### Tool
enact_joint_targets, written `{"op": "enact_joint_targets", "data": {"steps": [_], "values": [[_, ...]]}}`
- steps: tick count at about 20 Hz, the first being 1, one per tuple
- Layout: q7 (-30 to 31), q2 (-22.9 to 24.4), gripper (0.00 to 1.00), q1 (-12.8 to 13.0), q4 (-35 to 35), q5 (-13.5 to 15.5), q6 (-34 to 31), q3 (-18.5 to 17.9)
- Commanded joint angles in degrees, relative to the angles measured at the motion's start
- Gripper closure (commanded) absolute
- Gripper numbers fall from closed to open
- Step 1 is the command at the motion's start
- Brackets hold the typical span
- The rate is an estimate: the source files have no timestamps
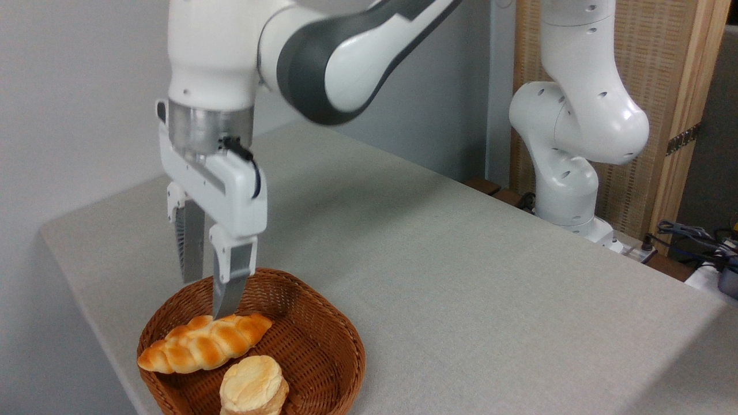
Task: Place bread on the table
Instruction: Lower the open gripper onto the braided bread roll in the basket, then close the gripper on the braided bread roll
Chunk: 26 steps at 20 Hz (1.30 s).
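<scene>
**A:** Standing by the fixed camera's spot here. The white two-finger gripper (206, 298) hangs right above the brown woven wicker basket (323, 346), fingers spread apart, nothing between them. The near fingertip looks like it's at or just over the top of the glossy golden-orange braided loaf (204, 343). Can't tell from here if it's actually touching.

**B:** So the bread's not out yet?

**A:** Nope, it's lying in the basket, leaning along the left inner wall, one tapered end poking up to the rim. The light grey cloth-covered table (461, 276) has loads of free room to the right.

**B:** How should it go for the grab, you reckon?

**A:** I'd say come down so the fingers straddle the loaf across its narrow width, near the middle, then squeeze gently and lift straight up. Watch the back finger doesn't catch the wicker rim.

**B:** Anything else in there?

**A:** A small round pale-yellow stacked bun (253, 385), at the front, tucked right against the loaf. Lifting sloppily could nudge it.
</scene>
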<state>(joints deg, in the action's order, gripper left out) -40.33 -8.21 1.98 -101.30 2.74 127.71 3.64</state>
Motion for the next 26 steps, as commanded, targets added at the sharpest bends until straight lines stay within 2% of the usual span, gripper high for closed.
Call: {"op": "enact_joint_targets", "data": {"steps": [1, 6, 11, 17, 18, 21, 22, 26], "values": [[-0.4, -1.5, 0.0, 0.0, -3.9, -0.7, 7.0, 0.7], [-0.6, -3.3, 0.0, 0.0, -4.1, -1.6, 7.5, 1.9], [-0.6, -5.4, 0.0, -0.5, -4.1, -8.0, 10.3, 2.8], [-0.3, -6.1, 0.01, -0.5, -4.2, -8.1, 10.7, 2.8], [-0.3, -6.1, 0.11, -0.6, -4.2, -8.1, 10.7, 2.8], [-0.3, -6.1, 0.55, -0.6, -4.2, -8.1, 10.8, 2.8], [-0.4, -6.1, 0.62, -0.6, -4.1, -8.1, 10.8, 2.8], [-0.4, -6.1, 0.64, -0.6, -4.1, -8.2, 10.8, 2.8]]}}
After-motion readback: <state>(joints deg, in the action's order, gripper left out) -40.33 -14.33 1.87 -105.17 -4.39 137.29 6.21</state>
